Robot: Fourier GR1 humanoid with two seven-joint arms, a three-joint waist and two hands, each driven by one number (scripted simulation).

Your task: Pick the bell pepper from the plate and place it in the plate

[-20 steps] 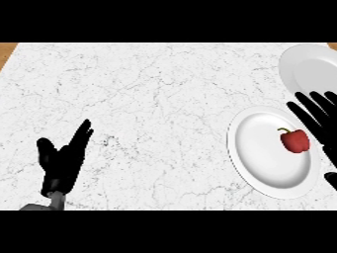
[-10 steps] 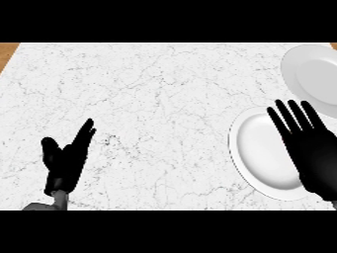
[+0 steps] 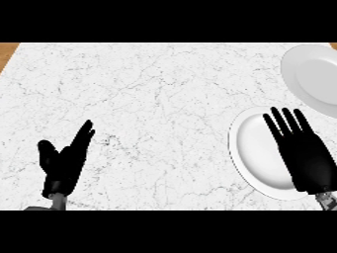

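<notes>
Now: reach step | right hand (image 3: 306, 150) held flat, fingers straight, over near plate (image 3: 250, 148) | pepper hidden beneath, ungrasped | left hand (image 3: 63, 163) resting open | next: fingers to be curled round pepper, then carried to far plate (image 3: 320, 79)

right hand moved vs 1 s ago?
Yes. The right hand has shifted left from the near plate's right edge to over its middle, fingers straight, covering where the bell pepper showed.

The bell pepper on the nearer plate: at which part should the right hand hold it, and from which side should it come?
The right hand lies open over the near plate and hides the pepper, so its shape and pose cannot be read. With the hand already over it, come from straight above and probably curl fingers and thumb round its widest part.
</notes>
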